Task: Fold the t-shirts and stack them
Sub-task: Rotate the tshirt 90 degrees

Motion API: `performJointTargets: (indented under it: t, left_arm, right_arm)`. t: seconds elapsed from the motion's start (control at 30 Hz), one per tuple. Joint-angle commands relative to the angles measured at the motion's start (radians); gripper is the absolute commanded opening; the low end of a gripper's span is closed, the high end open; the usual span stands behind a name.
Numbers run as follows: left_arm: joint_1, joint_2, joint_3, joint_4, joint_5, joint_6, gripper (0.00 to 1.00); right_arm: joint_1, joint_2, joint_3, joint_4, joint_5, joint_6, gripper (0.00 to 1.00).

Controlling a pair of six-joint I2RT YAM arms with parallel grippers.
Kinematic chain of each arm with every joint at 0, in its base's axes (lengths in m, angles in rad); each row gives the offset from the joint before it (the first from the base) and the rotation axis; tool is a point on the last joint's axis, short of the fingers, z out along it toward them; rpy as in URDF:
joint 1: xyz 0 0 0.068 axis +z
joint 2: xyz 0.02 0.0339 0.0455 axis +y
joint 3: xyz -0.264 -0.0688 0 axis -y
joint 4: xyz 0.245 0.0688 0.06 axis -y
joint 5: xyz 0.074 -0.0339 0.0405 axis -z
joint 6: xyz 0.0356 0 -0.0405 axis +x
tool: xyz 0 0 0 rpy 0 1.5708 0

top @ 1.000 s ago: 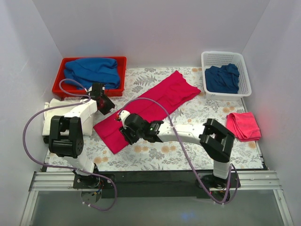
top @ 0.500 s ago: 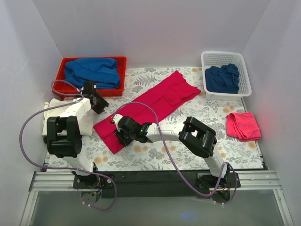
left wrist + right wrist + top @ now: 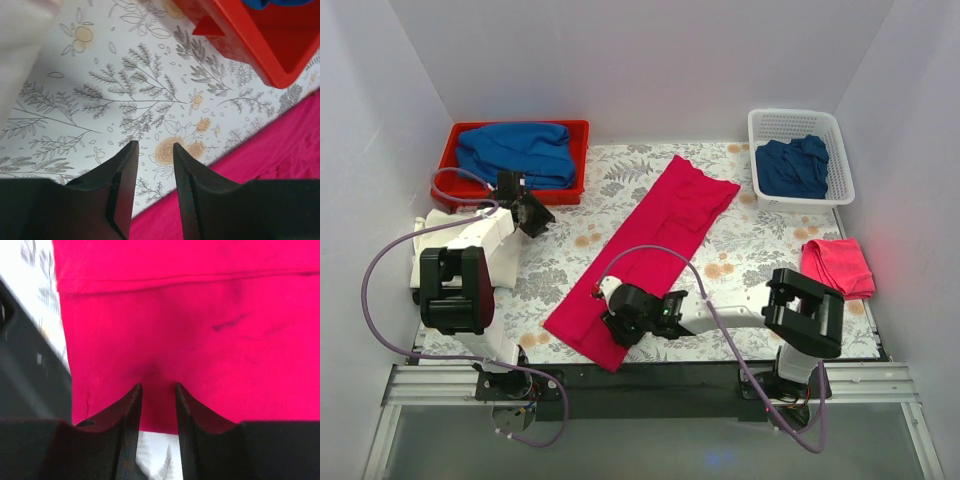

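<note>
Flowers are printed all over the table (image 3: 760,230), and the red-pink t-shirt (image 3: 665,225) lies across the middle of it. It is folded into one long strip that slants from the far side down to the near edge. At the back left a red tub (image 3: 582,160) holds a blue t-shirt (image 3: 515,150). At the back right a white basket (image 3: 795,120) holds a dark blue t-shirt (image 3: 792,165). A small pink t-shirt (image 3: 837,267) sits folded at the right side. The right claw (image 3: 620,325) is down on the near end of the strip, with its fingers a little apart and no cloth pinched at the tips. The left claw (image 3: 535,213) hangs just beside the red tub, a bit apart, with nothing in it. I think the shirt is light, soft and floppy, so it will sag and slide. It looks best to grab it at an end, through all the layers at once. The top view shows the whole strip. Only the right wrist view shows the stitched hem. Only the left wrist view shows bare table between that claw's fingers.
</note>
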Motion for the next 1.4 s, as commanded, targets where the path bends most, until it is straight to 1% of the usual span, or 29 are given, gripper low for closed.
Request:
performJointTargets:
  t: [0.0,0.1,0.13,0.17,0.2,0.23,0.27,0.3,0.33,0.37,0.4,0.43,0.47,0.5,0.53,0.57,0.6,0.63,0.73,0.87,0.97,1.0,1.03,1.07,1.13,1.23,1.37]
  left_arm:
    - [-0.023,-0.006,0.020,0.086,0.082,0.037,0.32]
    - [-0.090,0.032,0.061,0.120,0.104,0.072,0.33]
    - [-0.141,0.051,0.083,0.123,0.105,0.083,0.33]
    - [-0.170,0.104,0.106,0.124,0.102,0.106,0.32]
    - [-0.236,0.135,0.170,0.126,0.110,0.121,0.33]
    - [-0.271,0.169,0.207,0.123,0.110,0.138,0.33]
    - [-0.304,0.248,0.253,0.117,0.104,0.157,0.33]
    - [-0.369,0.285,0.296,0.109,0.102,0.169,0.33]
    - [-0.399,0.328,0.384,0.103,0.101,0.178,0.33]
    - [-0.426,0.363,0.425,0.098,0.093,0.183,0.33]
    - [-0.469,0.435,0.462,0.097,0.093,0.186,0.34]
    - [-0.486,0.468,0.542,0.089,0.099,0.184,0.35]
    - [-0.500,0.500,0.575,0.083,0.101,0.180,0.35]
    - [-0.511,0.532,0.609,0.079,0.101,0.175,0.35]
    - [-0.531,0.573,0.633,0.078,0.105,0.166,0.36]
    - [-0.540,0.592,0.666,0.083,0.099,0.162,0.37]
    - [-0.557,0.604,0.675,0.091,0.095,0.157,0.38]
    - [-0.565,0.624,0.683,0.117,0.101,0.160,0.38]
    - [-0.598,0.658,0.707,0.157,0.116,0.172,0.40]
    - [-0.631,0.724,0.773,0.141,0.098,0.177,0.42]
    - [-0.638,0.765,0.838,0.080,0.029,0.165,0.43]
    - [-0.640,0.787,0.850,0.063,0.001,0.140,0.43]
    - [-0.638,0.799,0.871,0.030,-0.083,0.128,0.43]
    - [-0.638,0.808,0.884,0.008,-0.121,0.117,0.43]
    - [-0.635,0.841,0.934,-0.079,-0.256,0.050,0.43]
    - [-0.620,0.881,0.989,-0.177,-0.382,-0.050,0.44]
    - [-0.583,0.891,0.991,-0.227,-0.451,-0.141,0.44]
  right_arm:
    - [0.058,-0.072,-0.101,-0.163,0.036,0.119,0.38]
    - [0.091,-0.152,-0.172,-0.227,0.071,0.171,0.38]
    - [0.100,-0.198,-0.201,-0.258,0.091,0.203,0.38]
    - [0.115,-0.224,-0.209,-0.276,0.151,0.222,0.38]
    - [0.121,-0.278,-0.218,-0.293,0.182,0.245,0.38]
    - [0.129,-0.310,-0.224,-0.322,0.208,0.280,0.38]
    - [0.132,-0.342,-0.226,-0.336,0.282,0.308,0.38]
    - [0.138,-0.419,-0.227,-0.351,0.324,0.332,0.38]
    - [0.146,-0.462,-0.232,-0.370,0.363,0.357,0.38]
    - [0.150,-0.505,-0.253,-0.373,0.424,0.410,0.39]
    - [0.154,-0.596,-0.264,-0.378,0.456,0.433,0.39]
    - [0.154,-0.643,-0.278,-0.393,0.481,0.461,0.40]
    - [0.154,-0.689,-0.304,-0.399,0.546,0.513,0.40]
    - [0.154,-0.735,-0.321,-0.405,0.568,0.535,0.41]
    - [0.155,-0.820,-0.333,-0.410,0.582,0.539,0.41]
    - [0.154,-0.858,-0.342,-0.414,0.596,0.542,0.41]
    - [0.152,-0.917,-0.357,-0.424,0.625,0.553,0.41]
    - [0.152,-0.942,-0.359,-0.446,0.637,0.558,0.42]
    - [0.152,-0.996,-0.350,-0.518,0.685,0.587,0.41]
    - [0.152,-1.013,-0.336,-0.588,0.731,0.622,0.41]
    - [0.154,-1.024,-0.341,-0.603,0.740,0.638,0.41]
    - [0.154,-1.027,-0.344,-0.606,0.745,0.639,0.41]
    - [0.152,-1.033,-0.348,-0.606,0.746,0.642,0.41]
    - [0.150,-1.038,-0.353,-0.609,0.748,0.650,0.41]
    - [0.152,-1.047,-0.356,-0.612,0.753,0.656,0.41]
    - [0.152,-1.053,-0.362,-0.617,0.754,0.661,0.41]
    - [0.152,-1.041,-0.365,-0.620,0.760,0.662,0.41]
